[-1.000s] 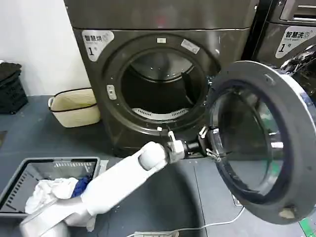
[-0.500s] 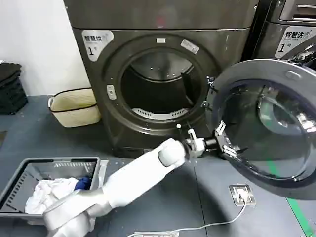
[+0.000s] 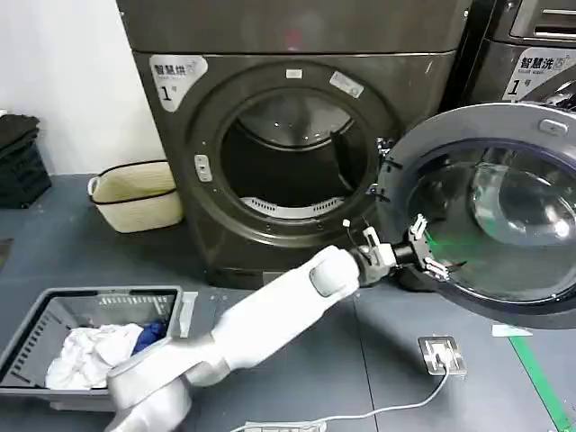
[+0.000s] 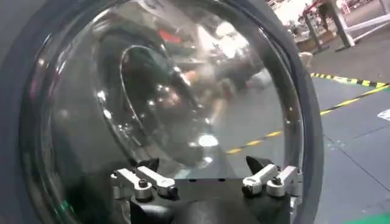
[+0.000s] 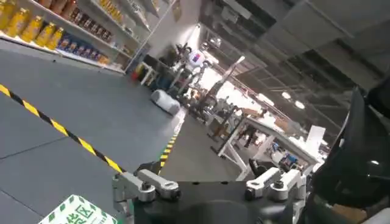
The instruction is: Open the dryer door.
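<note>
The dark grey dryer (image 3: 297,54) stands ahead with its round drum opening (image 3: 288,157) uncovered. Its door (image 3: 490,211) hangs swung out to the right on its hinge, the glass bowl facing me. My left arm reaches across the floor to the door's lower left rim, where my left gripper (image 3: 430,256) stands open against the inner side. In the left wrist view the door's glass bowl (image 4: 183,91) lies just ahead of the left gripper (image 4: 204,167), whose spread fingers hold nothing. The right gripper (image 5: 204,169) is open and empty, facing a hall floor.
A grey laundry basket (image 3: 36,315) holding clothes sits at the front left. A cream woven basket (image 3: 135,193) stands left of the dryer. A second machine (image 3: 531,63) is on the right. A floor socket plate (image 3: 441,354) with a white cable lies below the door.
The door has swung farther out to the right and now shows more face-on. My left gripper has followed it rightward and a little up, staying at its lower left rim.
</note>
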`<control>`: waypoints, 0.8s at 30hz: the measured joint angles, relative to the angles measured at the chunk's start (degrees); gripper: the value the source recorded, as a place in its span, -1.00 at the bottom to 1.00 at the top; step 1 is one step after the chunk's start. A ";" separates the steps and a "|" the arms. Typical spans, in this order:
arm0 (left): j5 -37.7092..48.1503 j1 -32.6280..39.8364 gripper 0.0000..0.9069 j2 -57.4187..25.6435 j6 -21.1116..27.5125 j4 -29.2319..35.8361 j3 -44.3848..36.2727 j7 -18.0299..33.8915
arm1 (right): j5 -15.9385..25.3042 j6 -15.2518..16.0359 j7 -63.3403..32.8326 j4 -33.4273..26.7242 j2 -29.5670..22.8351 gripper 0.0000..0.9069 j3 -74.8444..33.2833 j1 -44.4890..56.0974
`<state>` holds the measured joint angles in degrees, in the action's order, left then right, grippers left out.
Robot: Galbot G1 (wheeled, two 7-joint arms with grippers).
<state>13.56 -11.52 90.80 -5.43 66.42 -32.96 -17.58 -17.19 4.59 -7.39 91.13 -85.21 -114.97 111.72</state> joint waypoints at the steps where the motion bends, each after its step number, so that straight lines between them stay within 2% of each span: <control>1: -0.01 0.05 1.00 0.28 0.00 -0.34 0.03 -0.01 | -0.07 -0.01 0.00 -0.01 0.00 1.00 0.00 0.04; 13: 0.37 0.43 1.00 1.30 -0.14 -1.74 0.27 -0.40 | -0.31 -0.36 0.12 -0.20 0.05 1.00 -0.19 0.26; 24: 0.82 -1.79 1.00 -1.92 2.41 3.50 0.94 -1.51 | -1.69 -1.48 1.33 -0.25 0.31 1.00 -0.51 0.22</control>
<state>14.38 -13.32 88.88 -3.02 69.92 -32.02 -19.09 -18.88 3.11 -6.05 90.88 -84.91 -115.48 111.95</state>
